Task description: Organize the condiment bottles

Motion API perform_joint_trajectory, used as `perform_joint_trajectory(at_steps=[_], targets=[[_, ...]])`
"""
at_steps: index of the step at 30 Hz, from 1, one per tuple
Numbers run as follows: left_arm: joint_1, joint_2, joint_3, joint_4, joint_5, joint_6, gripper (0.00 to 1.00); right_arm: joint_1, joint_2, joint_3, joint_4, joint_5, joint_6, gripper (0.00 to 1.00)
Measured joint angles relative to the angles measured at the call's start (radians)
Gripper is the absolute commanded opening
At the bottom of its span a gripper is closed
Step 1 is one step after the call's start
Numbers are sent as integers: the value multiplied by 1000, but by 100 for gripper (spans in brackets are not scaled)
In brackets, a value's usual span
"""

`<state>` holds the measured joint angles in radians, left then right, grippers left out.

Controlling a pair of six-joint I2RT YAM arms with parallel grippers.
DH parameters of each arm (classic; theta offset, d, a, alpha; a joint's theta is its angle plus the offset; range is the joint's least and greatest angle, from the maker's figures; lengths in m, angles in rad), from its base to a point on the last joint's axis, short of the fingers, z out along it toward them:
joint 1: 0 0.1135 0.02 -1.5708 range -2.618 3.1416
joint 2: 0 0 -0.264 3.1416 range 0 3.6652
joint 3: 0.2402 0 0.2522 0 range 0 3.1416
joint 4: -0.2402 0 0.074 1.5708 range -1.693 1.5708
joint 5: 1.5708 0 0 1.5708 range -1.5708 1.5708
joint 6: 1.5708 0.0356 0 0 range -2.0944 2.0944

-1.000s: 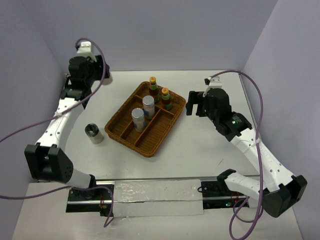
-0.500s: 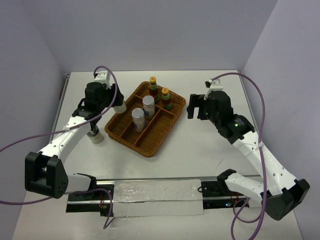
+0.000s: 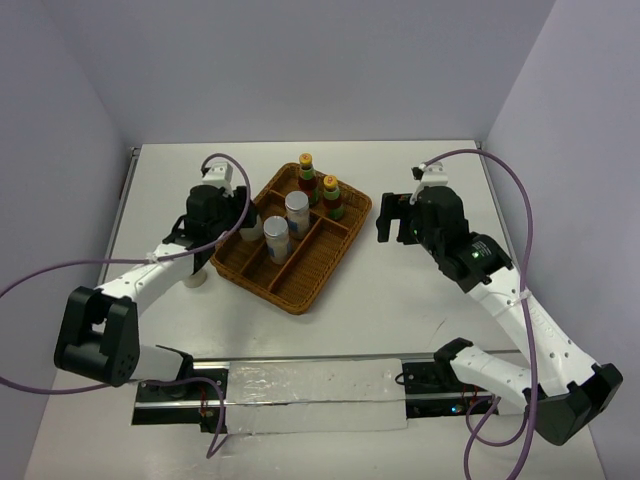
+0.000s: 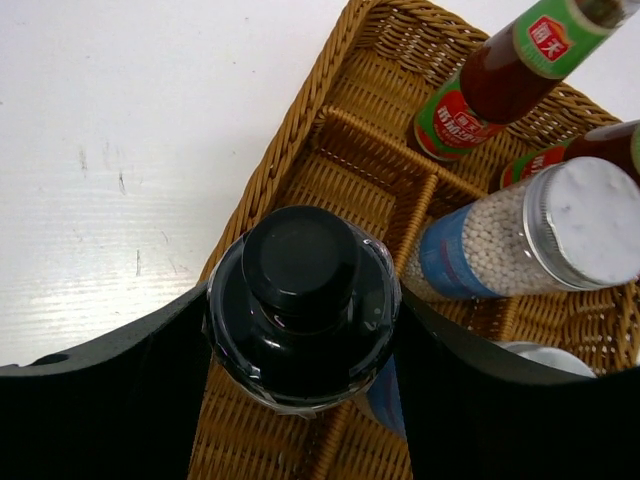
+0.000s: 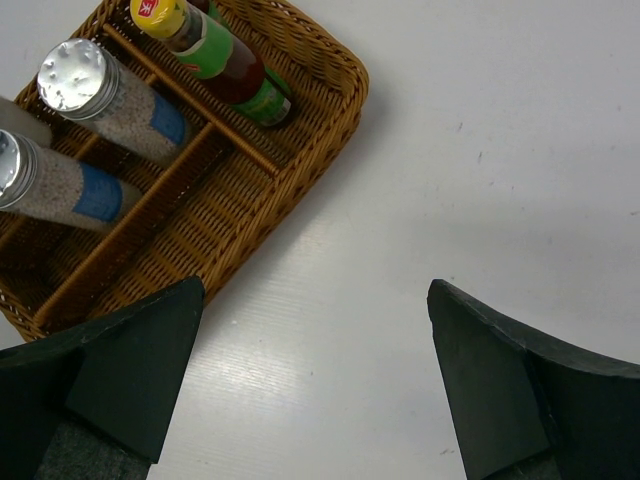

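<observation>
You're in a robotics lab cell — a white table [image 3: 420, 300] boxed in by plain pale walls [image 3: 300, 60], left arm [image 3: 140, 280] and right arm [image 3: 520, 305] bolted along a metal rail [image 3: 310, 395], purple cables [image 3: 462, 152] looping loose.

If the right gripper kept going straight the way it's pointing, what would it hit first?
Probably the bare table, just beside the wicker tray. The right gripper is open and holds nothing; depth is hard to judge.
</observation>
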<state>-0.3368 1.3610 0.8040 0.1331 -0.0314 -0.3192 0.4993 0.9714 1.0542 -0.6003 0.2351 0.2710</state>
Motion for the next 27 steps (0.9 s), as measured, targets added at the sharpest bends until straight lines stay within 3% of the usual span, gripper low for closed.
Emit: perform_joint_trajectory(at_steps=[12,19,23,27], targets=[[-17,82,-88,186,-59,-15,10,1,-1,-1,-3,11,0,100],[-38,133,-90,215,-70,-14,13,1,0,-2,-2,11,0,100],[-52,146,-90,212,-97,-14,29,1,0,-2,-2,12,0,100],[-70,146,-89,206,-133,-13,58,1,-1,-9,-1,12,0,100]])
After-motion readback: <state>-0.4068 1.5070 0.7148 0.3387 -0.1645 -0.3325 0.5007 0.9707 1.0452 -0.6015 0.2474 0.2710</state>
